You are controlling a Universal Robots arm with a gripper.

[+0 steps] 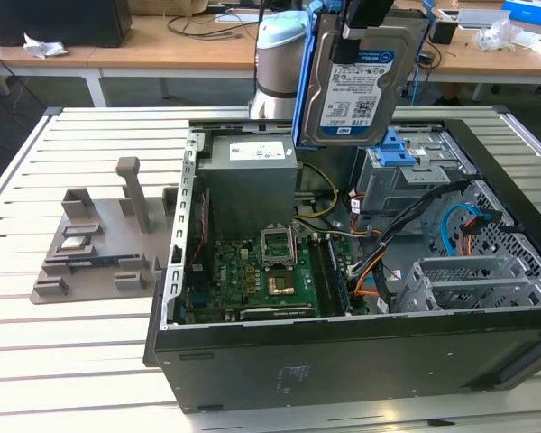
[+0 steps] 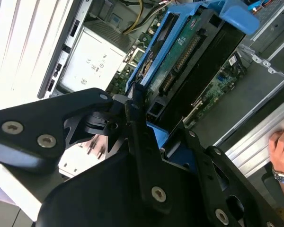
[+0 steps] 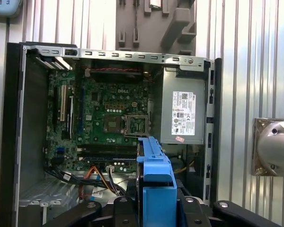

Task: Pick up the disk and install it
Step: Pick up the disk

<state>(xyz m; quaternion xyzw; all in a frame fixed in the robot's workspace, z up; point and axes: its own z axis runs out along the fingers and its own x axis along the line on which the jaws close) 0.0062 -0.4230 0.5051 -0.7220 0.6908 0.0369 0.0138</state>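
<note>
Disk (image 1: 359,86), framed in its blue bracket, hangs upright, clamped by the gripper (image 1: 361,32) above the open computer case (image 1: 343,352). Its lower edge is just over the drive cage (image 1: 406,180), beside the power supply (image 1: 251,180), above the slatted tabletop (image 1: 90,361).

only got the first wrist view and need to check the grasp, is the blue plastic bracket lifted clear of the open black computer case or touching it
Observer: Lifted clear. In the exterior view the flat silver metal disk, framed by its blue plastic bracket, hangs upright from the end effector above the open black computer case.
Operator: whats below it
Observer: Its lower edge appears between the grey metal power-supply box and the blue plastic latch piece.
Operator: anyone close
Observer: Yes, the second wrist view shows a person's hand wearing a wristwatch beside the case.
</note>
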